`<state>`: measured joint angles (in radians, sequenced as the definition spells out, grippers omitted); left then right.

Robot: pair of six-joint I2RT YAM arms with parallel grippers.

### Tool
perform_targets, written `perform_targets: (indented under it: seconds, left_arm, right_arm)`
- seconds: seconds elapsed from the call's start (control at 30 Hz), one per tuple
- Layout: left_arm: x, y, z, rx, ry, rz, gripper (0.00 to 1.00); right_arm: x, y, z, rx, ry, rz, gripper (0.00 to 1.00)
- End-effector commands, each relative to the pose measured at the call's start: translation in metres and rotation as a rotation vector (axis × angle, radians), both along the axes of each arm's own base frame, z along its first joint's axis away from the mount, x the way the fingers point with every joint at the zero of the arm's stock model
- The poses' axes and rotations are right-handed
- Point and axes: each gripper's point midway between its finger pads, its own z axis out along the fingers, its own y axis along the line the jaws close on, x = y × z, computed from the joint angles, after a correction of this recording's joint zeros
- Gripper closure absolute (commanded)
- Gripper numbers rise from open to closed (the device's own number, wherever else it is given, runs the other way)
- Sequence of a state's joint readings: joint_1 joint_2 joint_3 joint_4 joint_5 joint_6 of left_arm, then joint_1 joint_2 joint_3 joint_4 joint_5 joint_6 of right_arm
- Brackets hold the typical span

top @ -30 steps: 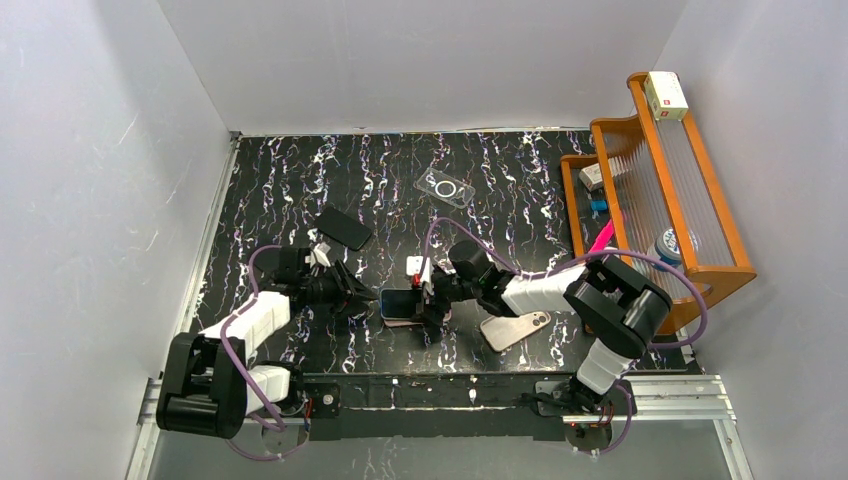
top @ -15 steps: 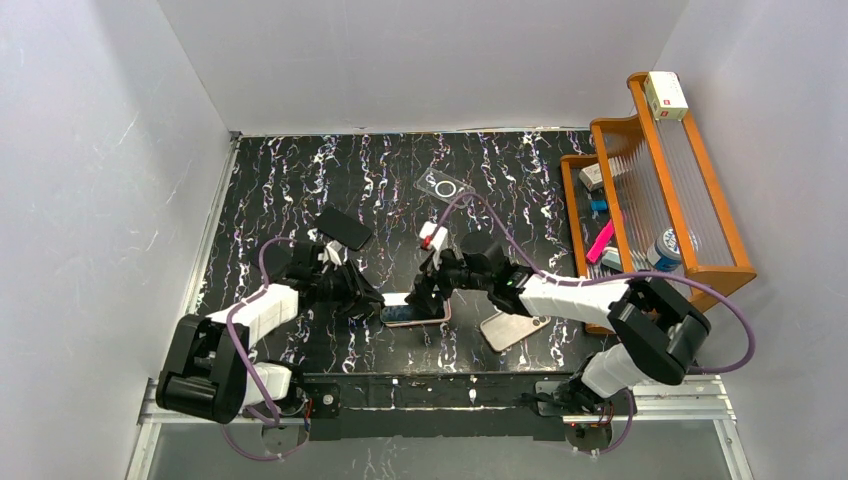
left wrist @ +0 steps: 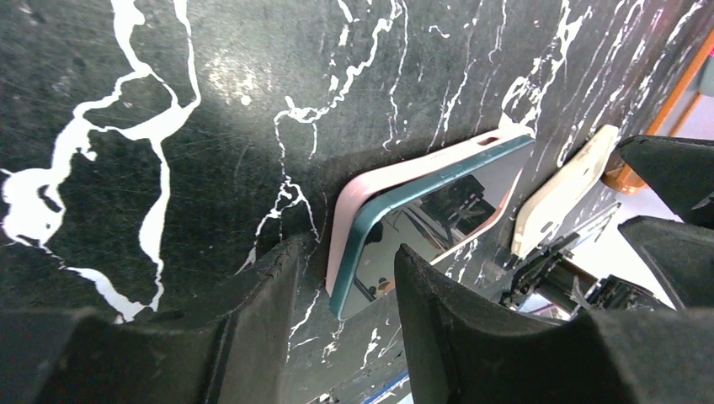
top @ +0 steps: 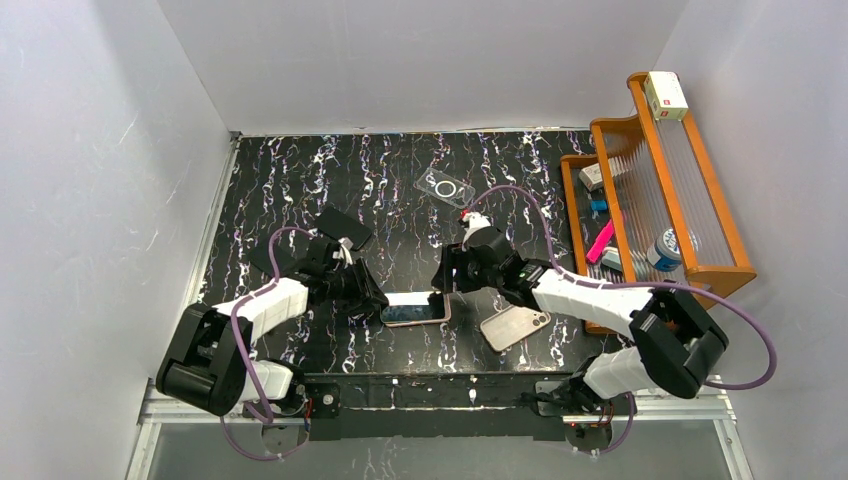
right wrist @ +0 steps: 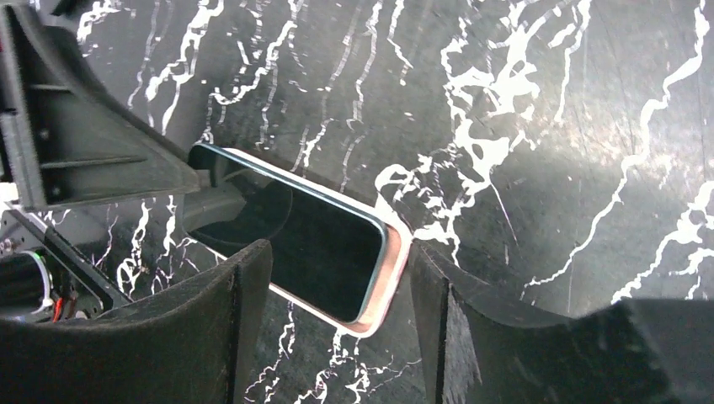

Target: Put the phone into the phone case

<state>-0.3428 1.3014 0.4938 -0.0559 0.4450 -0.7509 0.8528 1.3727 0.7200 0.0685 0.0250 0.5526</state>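
The teal-edged phone (top: 412, 312) lies screen up on the pink case (top: 447, 309) near the front middle of the table. In the left wrist view the phone's (left wrist: 429, 219) left end sits raised above the case's (left wrist: 370, 189) rim. My left gripper (top: 372, 303) is open, its jaws either side of that left corner (left wrist: 345, 286). My right gripper (top: 438, 285) is open just above the phone's right end. In the right wrist view (right wrist: 335, 252) the phone (right wrist: 311, 236) lies inside the case's rim (right wrist: 391, 269) at that end.
A beige phone or case (top: 515, 327) lies back up just right of the pink case. A black one (top: 344, 228) lies behind my left arm. A clear case with a ring (top: 445, 187) lies further back. A wooden rack (top: 650, 190) with small items stands at the right.
My right arm has swung out, and its gripper has drawn back from on top of the phone to over its right end. My left gripper has moved down a little at the phone's left end.
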Motion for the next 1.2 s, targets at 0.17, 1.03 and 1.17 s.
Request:
perform_targets:
  seconds: [0.17,1.03,1.17]
  left_arm:
    - [0.006,-0.002,0.001,0.045,0.002,-0.023,0.52]
    - [-0.011,-0.07,0.025,-0.1,0.044,-0.053,0.85]
    - [-0.014,-0.086,0.033,-0.169,0.024,-0.062,0.84]
  right_arm:
    - [-0.013,-0.009,-0.041,0.009,0.22,-0.146,0.36]
    - [-0.05,0.002,-0.068,0.129,0.393,-0.148,0.71]
    - [-0.052,0.005,-0.056,0.192,0.388,-0.147,0.65]
